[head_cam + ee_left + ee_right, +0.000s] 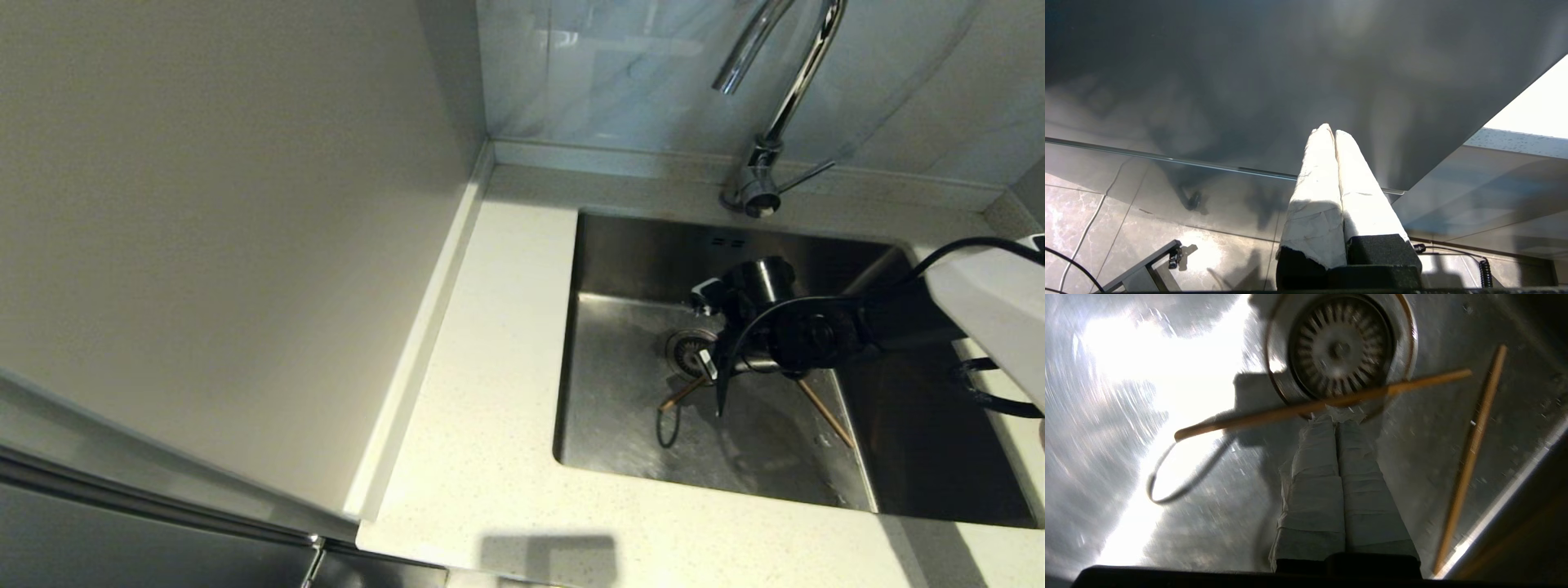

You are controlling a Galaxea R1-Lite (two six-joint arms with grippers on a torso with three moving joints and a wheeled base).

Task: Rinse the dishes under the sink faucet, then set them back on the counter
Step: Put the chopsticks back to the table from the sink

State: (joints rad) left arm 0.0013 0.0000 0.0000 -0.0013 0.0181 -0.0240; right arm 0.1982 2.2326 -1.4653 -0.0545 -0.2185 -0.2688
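My right gripper [1337, 415] reaches down into the steel sink [620, 425], just beside the round strainer drain [1339, 347]. It is shut on one brown chopstick [1274, 413], which lies crosswise at the fingertips. In the head view that chopstick's end [678, 398] sticks out to the left of the gripper [718, 380]. The second chopstick [1472, 457] lies loose on the basin floor by the right wall [826, 415]. Both bowls are out of view. My left gripper [1331, 131] is shut on nothing, parked low beside a cabinet front.
The chrome gooseneck faucet [788, 90] with its thin side lever [807, 175] stands behind the sink. Off-white speckled counter [490, 367] surrounds the basin, with a tall panel on the left. A black cable loop [668, 426] hangs onto the basin floor.
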